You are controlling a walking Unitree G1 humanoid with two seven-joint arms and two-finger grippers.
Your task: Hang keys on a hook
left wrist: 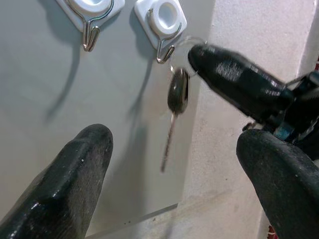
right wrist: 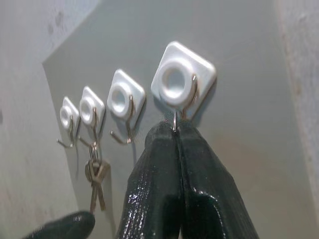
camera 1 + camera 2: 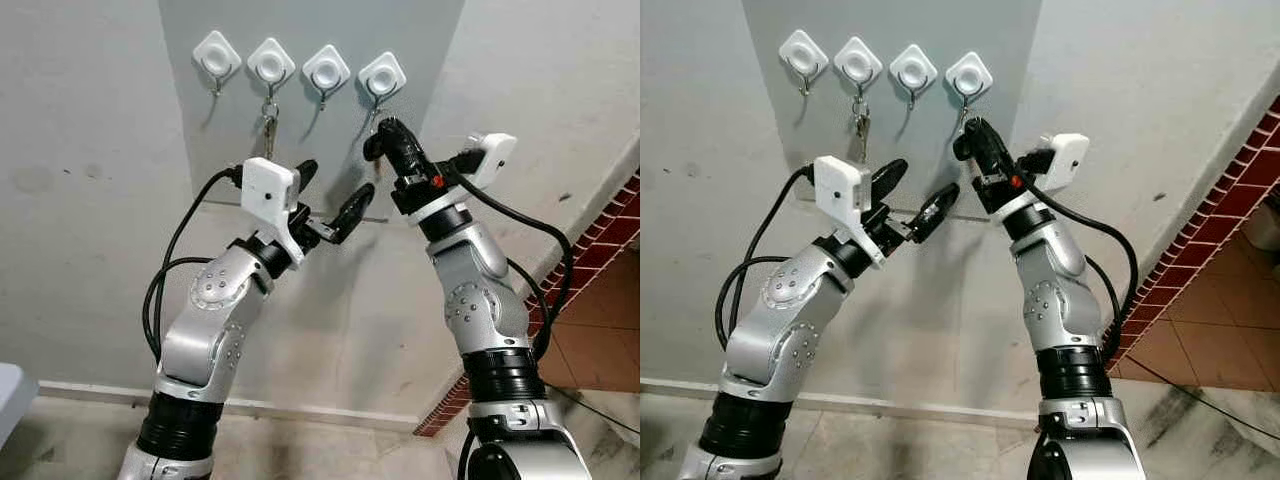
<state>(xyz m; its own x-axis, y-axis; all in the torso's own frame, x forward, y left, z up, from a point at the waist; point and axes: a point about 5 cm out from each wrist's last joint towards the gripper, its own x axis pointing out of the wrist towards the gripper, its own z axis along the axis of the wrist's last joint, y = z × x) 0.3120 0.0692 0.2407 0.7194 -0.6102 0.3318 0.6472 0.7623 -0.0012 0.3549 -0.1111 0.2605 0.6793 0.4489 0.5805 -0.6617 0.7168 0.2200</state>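
Four white hooks sit in a row on a grey panel. A bunch of keys hangs from the second hook. My right gripper is raised to the fourth hook and is shut on a thin key ring. The ring meets the hook's wire just above the pinched fingers. A dark-headed key dangles from that ring. My left gripper is open, lower down and to the left of the right one, holding nothing.
A red brick wall edge and tiled floor lie to the right. A white object sits at the lower left. The first hook and third hook are bare.
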